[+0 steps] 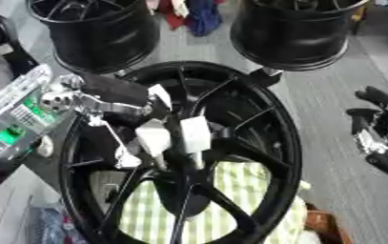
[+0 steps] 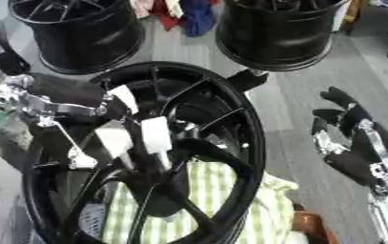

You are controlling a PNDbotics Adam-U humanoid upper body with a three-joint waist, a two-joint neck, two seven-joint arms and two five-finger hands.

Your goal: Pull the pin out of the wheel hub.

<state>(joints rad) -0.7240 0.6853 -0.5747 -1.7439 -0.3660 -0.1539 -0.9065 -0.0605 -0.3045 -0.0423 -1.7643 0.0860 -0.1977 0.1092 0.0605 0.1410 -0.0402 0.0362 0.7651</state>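
A big black spoked wheel hub (image 1: 272, 119) lies tilted in the middle, over a green and white checked cloth (image 1: 239, 186). My left hand (image 1: 117, 97), black with silver joints, comes in from the left and reaches down into the spokes at the hub's centre (image 1: 180, 190). I cannot make out the pin; the hand and the spokes cover that spot. My right hand (image 2: 351, 138) rests open at the right edge, away from the hub, holding nothing.
Two more black rims stand at the back, one left (image 1: 97, 33) and one right (image 1: 297, 33), close to the hub's far edge. A grey device with green parts (image 1: 17, 119) sits at the left. Coloured clothes (image 1: 188, 14) lie between the rims.
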